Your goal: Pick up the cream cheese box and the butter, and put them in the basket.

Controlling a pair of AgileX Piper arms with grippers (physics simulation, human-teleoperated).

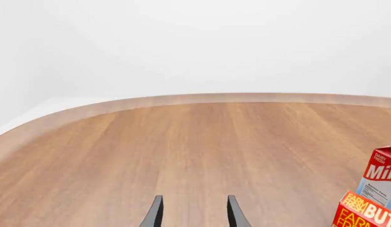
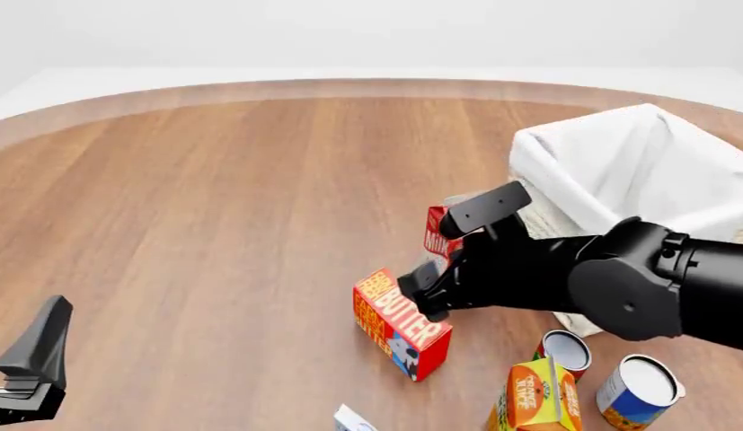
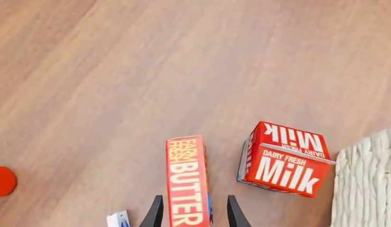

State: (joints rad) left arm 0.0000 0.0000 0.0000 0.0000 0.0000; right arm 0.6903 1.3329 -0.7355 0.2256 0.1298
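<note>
The butter point(image 3: 186, 182), a red and orange box with pale "BUTTER" lettering, lies flat on the wooden table point(image 2: 227, 197). My right gripper point(image 3: 194, 197) is open and straddles the butter's near end, with a small gap on each side. In the front view the right gripper point(image 2: 421, 292) hovers just over the butter point(image 2: 395, 328). Only a corner of the cream cheese box point(image 2: 353, 419), white with blue marks, shows at the bottom edge. The basket point(image 2: 641, 175), woven and lined with white cloth, stands at the right. My left gripper point(image 2: 38, 355) is open and holds nothing, far to the left.
A red-and-white Milk carton point(image 2: 438, 231) stands between the butter and the basket. An orange juice carton point(image 2: 536, 395) and two cans point(image 2: 568, 350) point(image 2: 639, 391) sit in front of the basket. Part of a red object point(image 3: 1, 181) shows in the right wrist view.
</note>
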